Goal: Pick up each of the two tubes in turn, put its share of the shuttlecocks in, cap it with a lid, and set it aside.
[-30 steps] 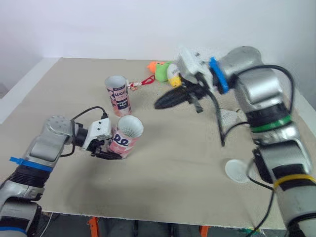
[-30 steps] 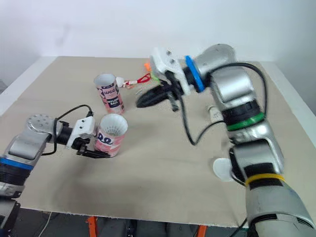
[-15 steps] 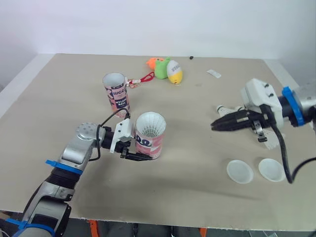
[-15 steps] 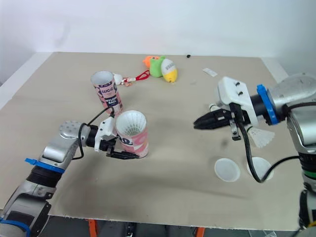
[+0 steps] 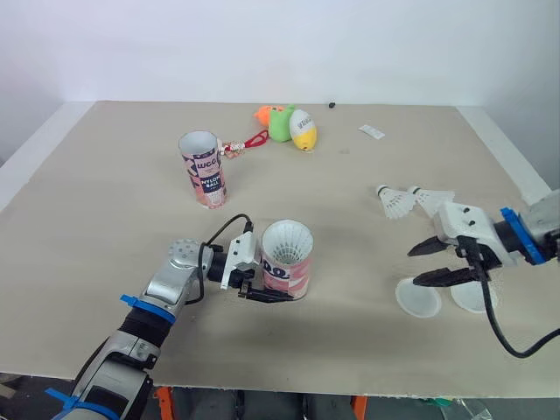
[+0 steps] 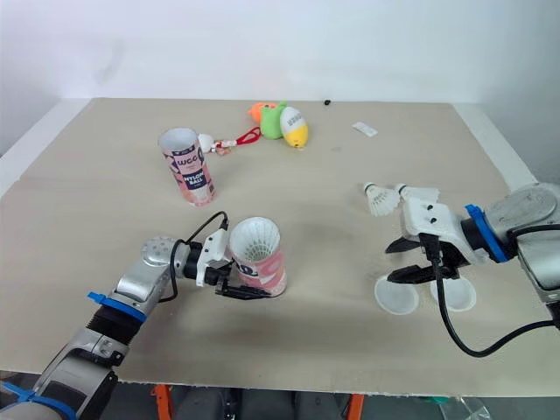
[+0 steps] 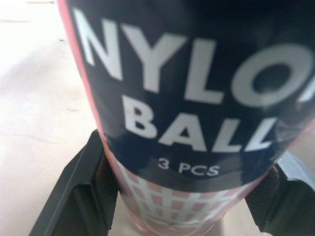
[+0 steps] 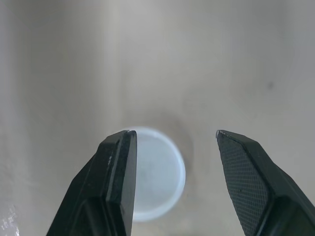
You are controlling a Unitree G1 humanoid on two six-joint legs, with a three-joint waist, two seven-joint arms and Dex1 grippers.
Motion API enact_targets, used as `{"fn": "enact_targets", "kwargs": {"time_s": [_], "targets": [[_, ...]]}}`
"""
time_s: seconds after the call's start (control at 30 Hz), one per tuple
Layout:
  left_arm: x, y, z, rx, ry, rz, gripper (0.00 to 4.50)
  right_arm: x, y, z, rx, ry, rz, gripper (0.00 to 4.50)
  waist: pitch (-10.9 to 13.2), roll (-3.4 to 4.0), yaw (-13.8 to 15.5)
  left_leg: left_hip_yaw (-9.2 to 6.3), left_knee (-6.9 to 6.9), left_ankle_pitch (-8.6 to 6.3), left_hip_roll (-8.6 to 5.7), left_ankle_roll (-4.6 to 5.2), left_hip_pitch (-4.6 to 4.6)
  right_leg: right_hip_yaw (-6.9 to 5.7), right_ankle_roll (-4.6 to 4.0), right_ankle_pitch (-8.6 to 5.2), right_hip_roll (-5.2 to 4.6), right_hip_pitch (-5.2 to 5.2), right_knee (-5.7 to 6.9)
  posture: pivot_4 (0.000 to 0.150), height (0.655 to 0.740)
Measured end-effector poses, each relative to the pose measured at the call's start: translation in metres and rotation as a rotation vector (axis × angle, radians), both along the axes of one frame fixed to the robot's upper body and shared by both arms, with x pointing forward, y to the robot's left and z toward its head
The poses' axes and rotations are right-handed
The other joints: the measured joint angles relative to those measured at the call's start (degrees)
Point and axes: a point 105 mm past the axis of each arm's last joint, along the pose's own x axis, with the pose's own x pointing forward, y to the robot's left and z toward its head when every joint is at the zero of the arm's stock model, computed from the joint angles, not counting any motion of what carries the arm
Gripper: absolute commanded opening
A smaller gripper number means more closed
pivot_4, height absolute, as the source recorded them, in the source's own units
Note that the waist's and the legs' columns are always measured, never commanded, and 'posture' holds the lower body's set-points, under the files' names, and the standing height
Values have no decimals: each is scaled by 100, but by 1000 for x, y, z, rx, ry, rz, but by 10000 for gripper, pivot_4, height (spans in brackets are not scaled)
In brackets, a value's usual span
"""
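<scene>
A pink tube [image 5: 289, 265] stands upright near the table's front with a white shuttlecock in its mouth. My left gripper [image 5: 269, 286] is shut on its lower part; in the left wrist view the fingers [image 7: 81, 196] clamp both sides of the tube [image 7: 197, 98]. A second pink tube [image 5: 204, 169] stands further back on the left. My right gripper [image 5: 414, 268] hangs open just above a white lid [image 5: 417, 300], which lies between the fingertips in the right wrist view [image 8: 157, 177]. Another lid [image 5: 473, 298] lies beside it. Two shuttlecocks [image 5: 398, 201] lie behind them.
Orange, green and yellow plush toys [image 5: 289, 122] with a red lanyard [image 5: 248, 143] lie at the back. A small white tag [image 5: 371, 132] rests at the back right. The table's right edge [image 5: 516, 166] runs close behind my right arm.
The camera view has barely shifted. My right gripper swung from the far middle of the table down to the lids on the right and went from shut to open. The left grip is unchanged.
</scene>
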Motion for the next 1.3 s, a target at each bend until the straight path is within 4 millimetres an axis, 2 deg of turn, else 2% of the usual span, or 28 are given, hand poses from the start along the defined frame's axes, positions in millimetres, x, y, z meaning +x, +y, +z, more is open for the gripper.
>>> {"fn": "enact_targets", "kwargs": {"time_s": [0.13, 0.33, 0.4, 0.5, 0.53, 0.6, 0.63, 0.87, 0.97, 1.0, 1.03, 1.1, 1.17, 1.23, 1.3], "targets": [[-1, 0, -1, -1, 1, 2, 29897, 1, -7, -10, -52, 9, 12, 27914, -1, 1, 0, -4, -1, 0, -1, 0, 9, 0, 2, -3, 0, 14, -1, 1500, 7323], [-4, 2, -3, -11, -26, 16, 29897, 4, -20, -37, -147, 28, 27, 27914, -2, 2, -7, -3, -1, 0, 0, 0, 23, 0, 0, -3, 1, 24, 0, 1500, 7323], [-3, 4, -3, -4, -43, 16, 29897, 8, -21, -37, -160, 8, 31, 27914, -3, 2, -21, -1, -1, 0, 2, 0, 32, 1, 0, -1, 2, 31, 0, 1500, 7323], [-2, 5, -3, 6, -53, 19, 29897, 17, -19, -37, -177, -19, 31, 19138, -4, -1, -58, -1, -1, 0, 5, 0, 59, 1, 9, -6, 5, 58, 0, 1500, 7323], [-1, 5, -4, 8, -47, 27, 29897, 20, -18, -37, -194, -25, 45, 12743, -3, -5, -75, -1, -1, 0, 8, 0, 77, 0, 20, -14, 7, 76, -2, 1500, 7323], [1, 5, -5, 11, -39, 38, 29897, 20, -19, -39, -210, -23, 60, 7139, -2, -7, -106, -4, -2, 0, 9, 0, 102, -1, 27, -17, 7, 105, -8, 1500, 7323], [1, 4, -5, 12, -36, 40, 29897, 20, -18, -39, -212, -23, 63, 1231, -2, -8, -109, -5, -2, 0, 9, 0, 111, -1, 25, -20, 7, 115, -11, 1500, 7323], [4, 3, -4, 17, -20, 64, 29897, 17, -15, -38, -213, -7, 86, 296, -3, -7, -117, -6, -1, 0, 6, 0, 118, 1, 36, -14, 4, 123, -14, 1500, 7323], [4, 2, -4, 27, -5, 64, 29897, 21, -3, -35, -171, -16, 92, 296, -4, -6, -120, -7, -1, 0, 6, 0, 117, 1, 35, -14, 4, 121, -14, 1500, 7323], [4, 2, -4, 30, 3, 65, 29897, 23, 6, -32, -129, -17, 99, 296, -3, -5, -121, -8, -1, 0, 6, 0, 116, 1, 35, -13, 4, 120, -14, 1500, 7323], [5, 1, -3, 38, 15, 64, 29897, 25, 28, -19, -27, -28, 124, 296, -3, -2, -125, -9, -1, 0, 6, 0, 115, 1, 34, -12, 4, 119, -14, 1500, 7323], [5, -1, -3, 42, 16, 58, 29897, 25, 39, -7, 21, -46, 146, 296, -3, -2, -124, -14, -1, 0, 5, 0, 114, 0, 35, -13, 4, 120, -14, 1500, 7323], [5, -2, -2, 46, 15, 51, 29897, 26, 61, 27, 138, -91, 180, 296, -1, 3, -124, -14, -2, 0, 4, 0, 102, -1, 28, -9, -1, 110, -14, 1500, 7323], [6, -4, 0, 60, 1, 38, 29897, 22, 83, 71, 215, -183, 256, 296, -2, 2, -122, -23, -5, -1, 2, -1, 99, -8, 17, -6, -3, 111, -19, 1500, 7323], [5, -5, 0, 65, -6, 27, 29897, 19, 92, 90, 229, -230, 300, 296, -4, -4, -111, -34, -8, -2, 2, -3, 96, -18, 16, -7, -3, 116, -30, 1500, 7323]]}}
